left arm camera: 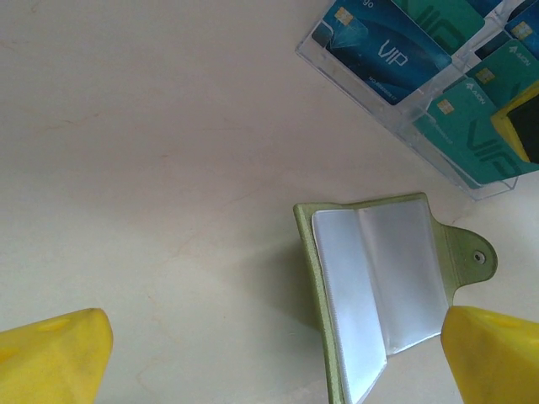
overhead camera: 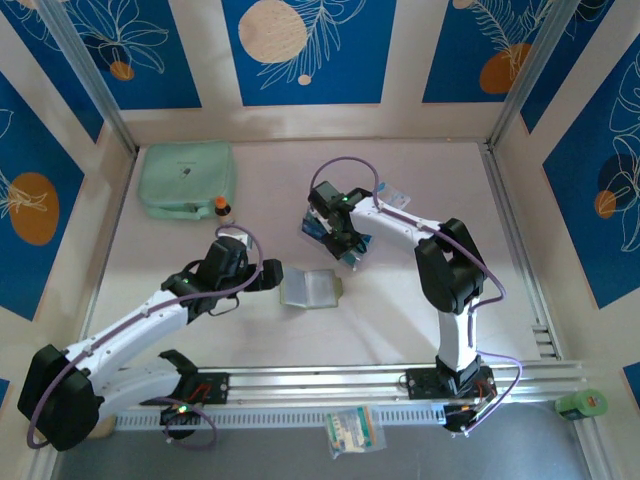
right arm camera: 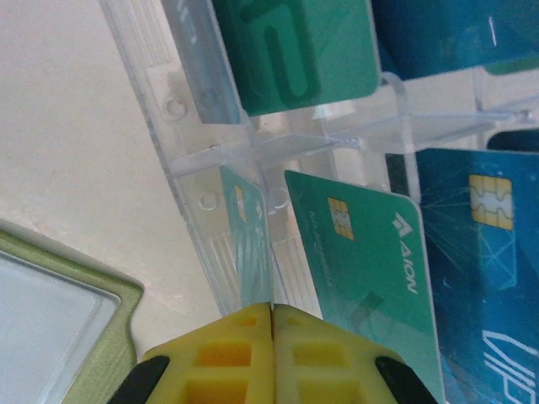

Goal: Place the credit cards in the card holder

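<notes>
The olive-green card holder (overhead camera: 312,288) lies open on the table, its pale clear pockets (left arm camera: 379,286) facing up and its corner at the left edge of the right wrist view (right arm camera: 50,311). My left gripper (overhead camera: 265,275) hovers wide open just left of it (left arm camera: 274,353), touching nothing. Teal and blue credit cards (left arm camera: 383,50) sit in a clear tiered stand (right arm camera: 194,168). My right gripper (right arm camera: 271,307) is at the stand's lower tier, shut on the edge of a teal credit card (right arm camera: 244,236), seen edge-on. Another teal card (right arm camera: 370,252) lies beside it.
A mint-green zip pouch (overhead camera: 187,180) sits at the back left with a small orange-capped bottle (overhead camera: 221,207) beside it. A white-and-blue packet (overhead camera: 392,195) lies behind the stand. A small packet (overhead camera: 352,430) and a green roll (overhead camera: 582,403) lie beyond the front rail.
</notes>
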Robot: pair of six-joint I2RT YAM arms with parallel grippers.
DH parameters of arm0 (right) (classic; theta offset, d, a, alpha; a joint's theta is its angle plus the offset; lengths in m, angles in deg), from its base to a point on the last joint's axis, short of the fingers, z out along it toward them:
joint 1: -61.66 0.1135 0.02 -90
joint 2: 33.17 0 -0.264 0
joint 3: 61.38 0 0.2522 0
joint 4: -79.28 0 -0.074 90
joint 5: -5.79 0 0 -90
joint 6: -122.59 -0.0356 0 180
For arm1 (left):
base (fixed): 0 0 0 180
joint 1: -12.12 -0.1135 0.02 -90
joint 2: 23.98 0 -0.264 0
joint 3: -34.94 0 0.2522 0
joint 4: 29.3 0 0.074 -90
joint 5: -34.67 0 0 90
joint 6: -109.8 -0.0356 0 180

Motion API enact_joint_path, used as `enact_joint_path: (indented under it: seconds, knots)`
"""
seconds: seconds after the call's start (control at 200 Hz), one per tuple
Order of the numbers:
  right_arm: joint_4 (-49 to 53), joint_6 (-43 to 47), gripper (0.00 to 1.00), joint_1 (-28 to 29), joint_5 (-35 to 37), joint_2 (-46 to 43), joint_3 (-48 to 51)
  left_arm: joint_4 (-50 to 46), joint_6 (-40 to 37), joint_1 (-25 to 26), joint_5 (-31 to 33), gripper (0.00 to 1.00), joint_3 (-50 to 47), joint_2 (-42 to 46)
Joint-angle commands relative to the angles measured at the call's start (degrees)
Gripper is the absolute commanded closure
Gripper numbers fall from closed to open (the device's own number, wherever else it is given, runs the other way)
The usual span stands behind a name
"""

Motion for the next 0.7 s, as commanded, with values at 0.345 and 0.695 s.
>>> enact_joint_path:
  seconds: [0.345,0.695]
  knots:
    - [-0.79,3.72,1.0,0.99,0.81,-6.27,-0.69,-1.69,-1.91,0.46,0.21,0.0,2.02,0.23]
    - [-0.57,-3.93,1.0,0.84,-6.87,-14.94,-2.99,-6.81,-8.33,0.54,-1.9,0.0,7.33,-1.91]
